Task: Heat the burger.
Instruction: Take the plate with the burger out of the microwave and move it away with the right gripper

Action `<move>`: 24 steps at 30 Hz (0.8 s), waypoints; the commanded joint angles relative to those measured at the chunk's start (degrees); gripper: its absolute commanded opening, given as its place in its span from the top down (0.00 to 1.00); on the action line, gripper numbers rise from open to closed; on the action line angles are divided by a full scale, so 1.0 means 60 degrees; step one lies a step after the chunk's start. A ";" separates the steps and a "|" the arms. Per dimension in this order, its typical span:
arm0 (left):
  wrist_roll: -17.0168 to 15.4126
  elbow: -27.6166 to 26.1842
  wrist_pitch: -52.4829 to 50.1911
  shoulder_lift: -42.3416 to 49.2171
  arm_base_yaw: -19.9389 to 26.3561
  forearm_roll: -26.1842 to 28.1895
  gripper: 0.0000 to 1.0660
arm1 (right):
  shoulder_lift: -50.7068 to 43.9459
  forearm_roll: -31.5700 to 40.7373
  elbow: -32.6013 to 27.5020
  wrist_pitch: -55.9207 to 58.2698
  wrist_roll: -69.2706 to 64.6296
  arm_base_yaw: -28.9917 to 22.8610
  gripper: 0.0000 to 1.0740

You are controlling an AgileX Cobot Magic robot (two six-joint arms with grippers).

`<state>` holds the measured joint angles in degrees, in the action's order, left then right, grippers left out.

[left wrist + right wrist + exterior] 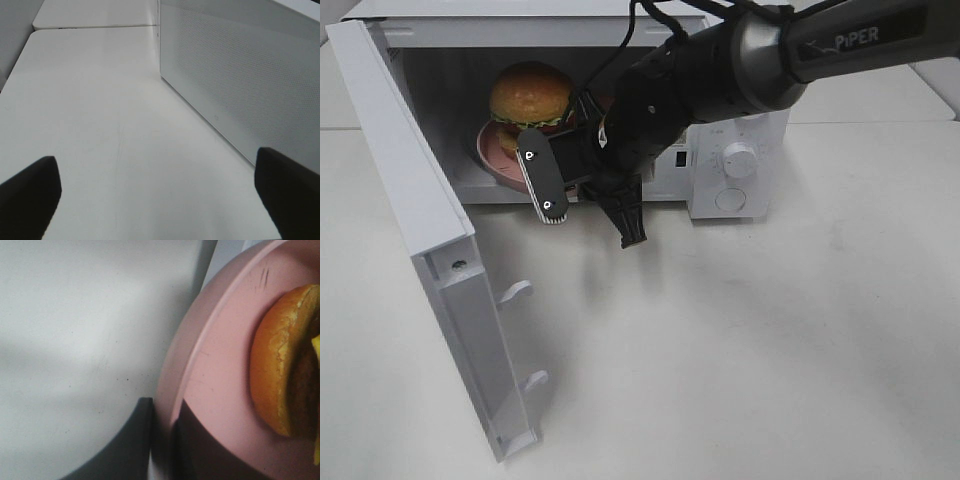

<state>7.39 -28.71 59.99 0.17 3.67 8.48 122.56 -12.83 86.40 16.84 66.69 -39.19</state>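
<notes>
Right wrist view shows what the overhead hides: right pincer [162, 440] clamped on the pink plate [215, 370] rim, burger [529, 97] on it inside the microwave [740, 175]. Right arm reaches across the microwave's open front. Left pincer [157, 187] wide open, beside the microwave door [240, 75], over the counter [100, 110].

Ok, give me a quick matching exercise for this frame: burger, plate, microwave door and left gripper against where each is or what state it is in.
Things:
1. burger
2. pink plate
3. microwave door
4. left gripper

States:
A. swung open to the left of the overhead view
B. rim pinched by the right gripper
C. sitting on the plate inside the microwave
D. open over the bare table, holding nothing

Pairs: 1-C, 2-B, 3-A, 4-D
</notes>
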 commanded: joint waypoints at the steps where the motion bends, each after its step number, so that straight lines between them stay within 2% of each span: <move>1: -0.0067 0.0038 -0.0076 0.0220 -0.0067 0.0038 0.03 | -0.0497 0.0067 -0.0267 -0.0907 0.0439 -0.0019 1.00; 5: -0.0067 0.0038 -0.0076 0.0220 -0.0067 0.0038 0.03 | -0.1079 0.0134 -0.1232 -0.1404 0.0945 -0.0019 1.00; 7: -0.0067 0.0038 -0.0076 0.0220 -0.0067 0.0038 0.03 | -0.1194 0.0210 -0.1404 -0.1490 0.1050 -0.0019 1.00; 9: -0.0067 0.0038 -0.0076 0.0220 -0.0067 0.0038 0.03 | -0.1633 0.0583 -0.2063 -0.1604 0.1728 -0.0019 1.00; 15: -0.0067 0.0038 -0.0076 0.0220 -0.0067 0.0038 0.03 | -0.2168 0.1031 -0.2865 -0.1776 0.2531 -0.0019 1.00; 24: -0.0067 0.0038 -0.0076 0.0220 -0.0067 0.0038 0.03 | -0.2941 0.1375 -0.3696 -0.1805 0.2617 -0.0019 1.00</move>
<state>7.39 -28.71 59.99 0.17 3.67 8.48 106.74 -4.98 63.88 10.49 82.22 -39.19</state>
